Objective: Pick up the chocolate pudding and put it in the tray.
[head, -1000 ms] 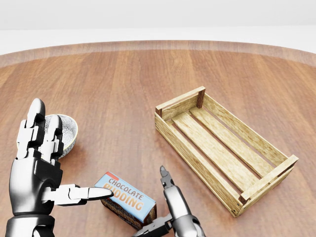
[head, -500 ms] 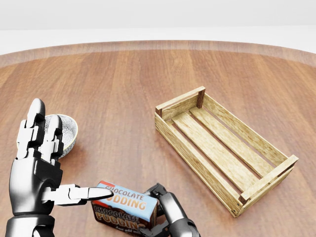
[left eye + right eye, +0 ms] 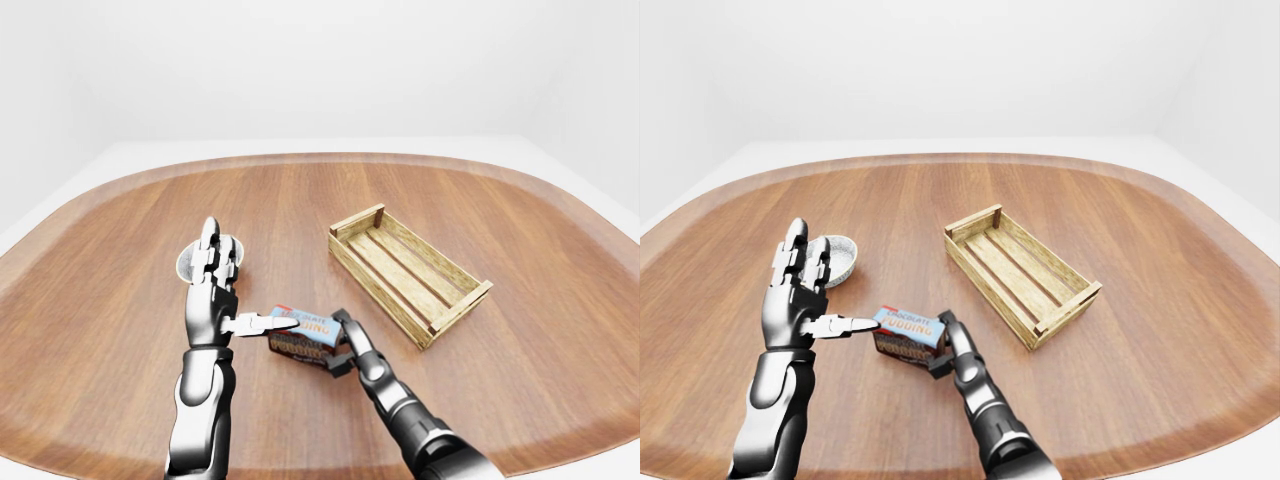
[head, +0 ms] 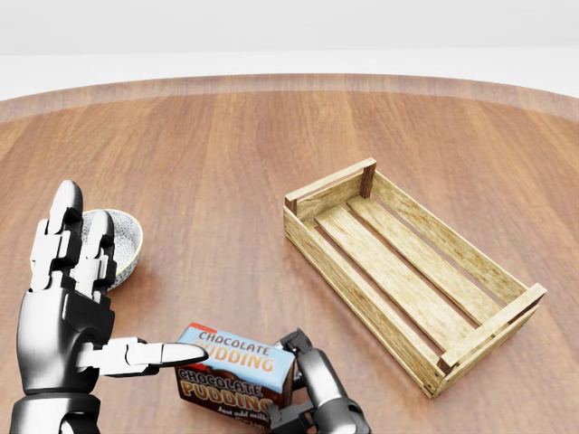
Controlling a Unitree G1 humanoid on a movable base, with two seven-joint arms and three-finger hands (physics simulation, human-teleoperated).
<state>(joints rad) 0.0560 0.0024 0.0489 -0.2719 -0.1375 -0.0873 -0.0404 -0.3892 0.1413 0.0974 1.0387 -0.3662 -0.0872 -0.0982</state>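
The chocolate pudding box (image 4: 233,372), blue on top and brown on its side, sits tilted at the bottom middle of the head view. My right hand (image 4: 291,384) comes up from the bottom edge, and its fingers (image 4: 297,345) curl over the box's right end with the thumb under it. My left hand (image 4: 109,307) stands open at the left, fingers upright, its thumb tip above the box's left end. The wooden slatted tray (image 4: 355,271) lies empty to the right, apart from both hands.
A small grey bowl (image 4: 125,242) sits behind my left hand's fingers. The round wooden table (image 3: 120,250) spreads wide around everything, and its rim curves across the upper part of the eye views.
The right hand's fingers have curled shut onto the box's right end. The box has tipped up, showing its brown side. The left hand has stayed still.
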